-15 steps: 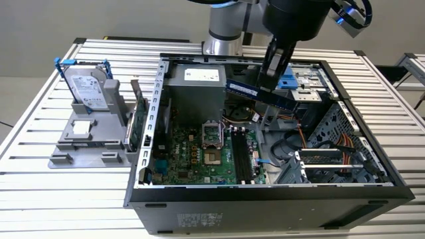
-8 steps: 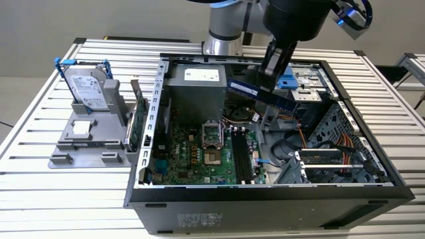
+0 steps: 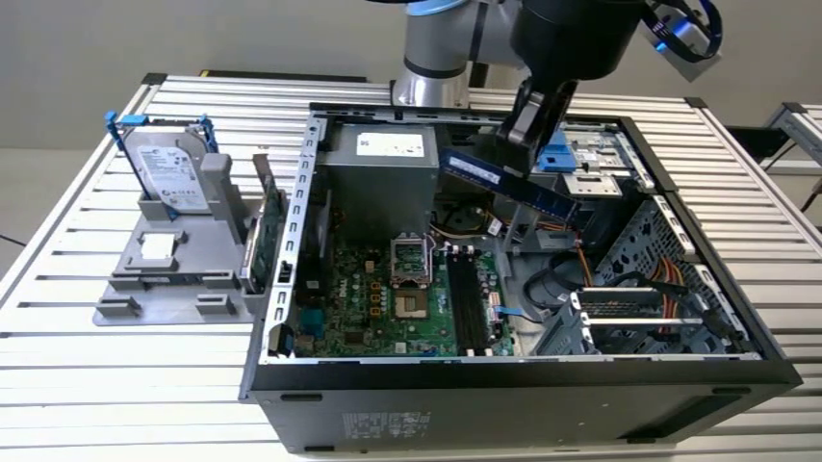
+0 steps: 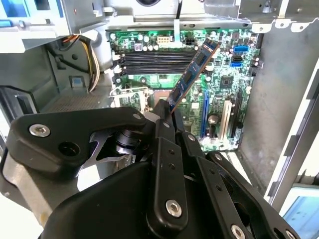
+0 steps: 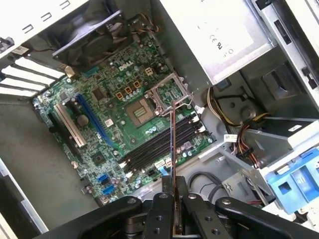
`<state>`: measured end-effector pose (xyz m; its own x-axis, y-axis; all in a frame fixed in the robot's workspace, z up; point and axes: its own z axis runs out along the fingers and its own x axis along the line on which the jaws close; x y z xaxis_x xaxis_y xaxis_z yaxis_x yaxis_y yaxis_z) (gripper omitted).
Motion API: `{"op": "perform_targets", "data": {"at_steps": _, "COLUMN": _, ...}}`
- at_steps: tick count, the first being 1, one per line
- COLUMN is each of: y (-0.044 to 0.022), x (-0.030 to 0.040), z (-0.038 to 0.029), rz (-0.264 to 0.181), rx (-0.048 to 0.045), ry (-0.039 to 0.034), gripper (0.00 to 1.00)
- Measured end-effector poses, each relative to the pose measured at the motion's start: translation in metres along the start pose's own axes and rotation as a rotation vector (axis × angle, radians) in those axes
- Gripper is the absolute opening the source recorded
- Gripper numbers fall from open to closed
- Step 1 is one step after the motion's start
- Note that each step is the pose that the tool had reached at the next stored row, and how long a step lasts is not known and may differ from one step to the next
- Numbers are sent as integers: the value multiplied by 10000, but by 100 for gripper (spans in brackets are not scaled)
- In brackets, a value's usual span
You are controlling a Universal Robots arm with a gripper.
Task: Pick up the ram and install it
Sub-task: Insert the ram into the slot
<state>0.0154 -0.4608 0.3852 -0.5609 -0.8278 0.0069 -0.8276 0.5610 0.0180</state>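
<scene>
Ram (image 4: pixel 193 74): pinched near the middle in my jaws, long axis lying crosswise to them, sticking out on both sides; I judge it not yet seated.

Too small to read: white sticker on grey metal power-supply box (image 3: pixel 389 144), white label on silver hard drive (image 3: pixel 171 168), pale sticker on thin bluish ram stick (image 3: pixel 507 183), pale print on black computer case side (image 3: pixel 385 423).
</scene>
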Motion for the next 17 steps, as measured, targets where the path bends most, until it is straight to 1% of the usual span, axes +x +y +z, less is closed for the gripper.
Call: {"op": "perform_targets", "data": {"at_steps": 17, "y": -13, "x": -9, "z": 0, "rz": 1636, "rx": -11, "ry": -29, "gripper": 0}}
